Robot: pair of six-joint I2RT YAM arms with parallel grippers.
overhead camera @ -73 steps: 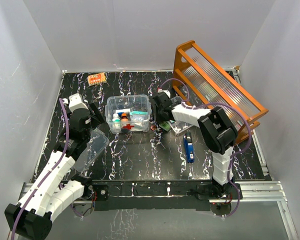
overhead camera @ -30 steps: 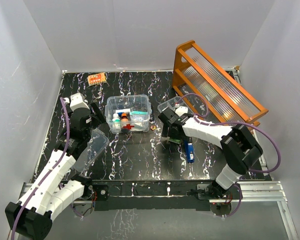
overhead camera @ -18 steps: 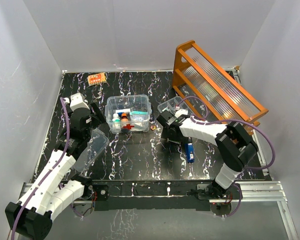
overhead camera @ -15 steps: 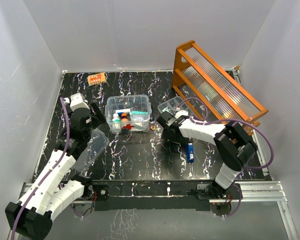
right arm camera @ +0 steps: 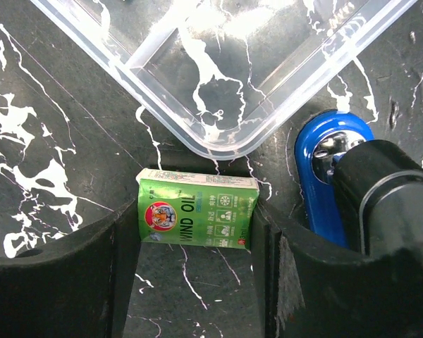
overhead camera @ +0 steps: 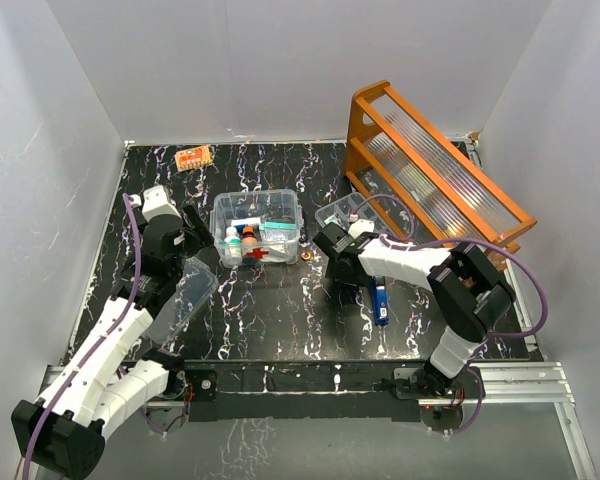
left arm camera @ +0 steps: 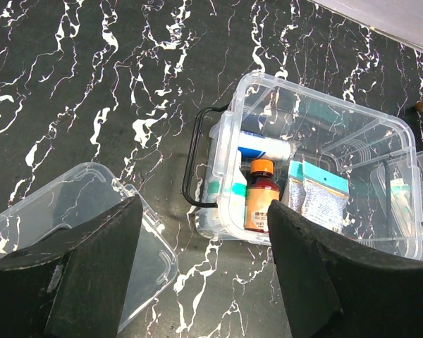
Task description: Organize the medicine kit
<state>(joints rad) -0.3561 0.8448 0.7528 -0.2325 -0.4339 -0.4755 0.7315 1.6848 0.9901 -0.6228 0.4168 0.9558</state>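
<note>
Right jaws narrowed around green box [right arm camera: 197, 218], grip unclear; left jaws spread beside medicine kit [left arm camera: 381, 141].

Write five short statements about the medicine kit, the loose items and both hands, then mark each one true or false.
1. The medicine kit box is open, with no lid on it. True.
2. An orange-capped bottle is inside that box. True.
3. The right hand holds the green box in the air. False: the green box lies on the table, with a finger at each end of it.
4. The blue object is inside the kit. False: it lies on the table beside the green box.
5. The left hand is shut on the clear lid. False: its fingers stand wide apart with nothing between them.
</note>
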